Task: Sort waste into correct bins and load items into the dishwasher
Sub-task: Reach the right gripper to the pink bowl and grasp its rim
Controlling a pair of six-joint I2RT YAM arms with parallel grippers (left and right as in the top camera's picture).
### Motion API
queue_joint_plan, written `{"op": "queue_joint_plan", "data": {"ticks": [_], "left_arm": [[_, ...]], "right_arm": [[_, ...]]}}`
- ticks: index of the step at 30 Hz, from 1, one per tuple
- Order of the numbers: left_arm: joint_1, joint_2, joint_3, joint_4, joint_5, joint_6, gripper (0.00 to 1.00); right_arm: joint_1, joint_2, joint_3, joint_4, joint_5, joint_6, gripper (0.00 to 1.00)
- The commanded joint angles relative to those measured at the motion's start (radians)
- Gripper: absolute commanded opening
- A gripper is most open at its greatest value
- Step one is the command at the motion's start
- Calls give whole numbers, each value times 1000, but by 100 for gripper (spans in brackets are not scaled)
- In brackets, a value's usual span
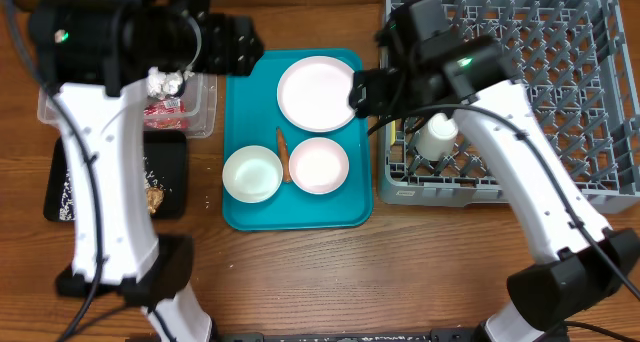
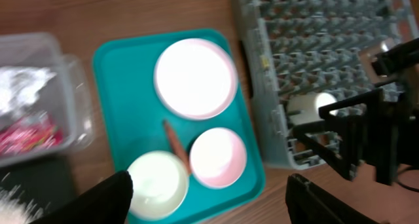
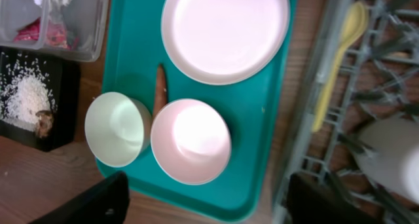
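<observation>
Tabletop, wood. Teal tray [image 1: 245, 112] at centre.

- On the tray: a white plate [image 1: 317, 92] at the far right, a pink bowl [image 1: 318, 165] just below it, and a pale green bowl [image 1: 252, 174] to the pink bowl's left. All three are upright and look empty.
- An orange-brown stick of food [image 1: 283, 150] lies on the tray, its near end between the two bowls. Whether it touches either one, I cannot tell.
- Grey dish rack [image 1: 440, 187] just beside the tray's right edge. A white cup [image 1: 437, 137] sits in its near-left part. A yellow spoon [image 3: 340, 60] lies along the rack's left side.
- Clear bin [image 1: 203, 122] left of the tray holds crumpled foil [image 1: 165, 82] and a red wrapper [image 1: 165, 107].
- Black tray [image 1: 172, 167] below the clear bin carries scattered rice [image 3: 26, 96] and a brown scrap [image 1: 154, 195].

Left jaws: spread wide and holding nothing, dark fingers [image 2: 108, 201] at the bottom corners of the left wrist view, high over the teal tray.

Right jaws: also wide apart and empty, fingers [image 3: 98, 201] framing the two bowls from above. That arm's wrist hangs over the seam between the teal tray and the dish rack.
</observation>
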Motion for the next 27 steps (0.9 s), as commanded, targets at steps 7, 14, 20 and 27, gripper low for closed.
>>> {"op": "queue_joint_plan", "data": {"ticks": [7,14,20,27], "left_arm": [[67,-115,-121,6,-139,-39,85],[86,-32,-218,9,-154,-39,86],[86,50,-228,11,-154,-37,87],[86,138,-228,20,-154,-36,84]], "right_arm": [[89,51,-229,242,39,62,72],[104,158,-272,299,48,69,68],[101,245,-272,285,41,96,64],[101,271,-272,268,43,129,38]]}}
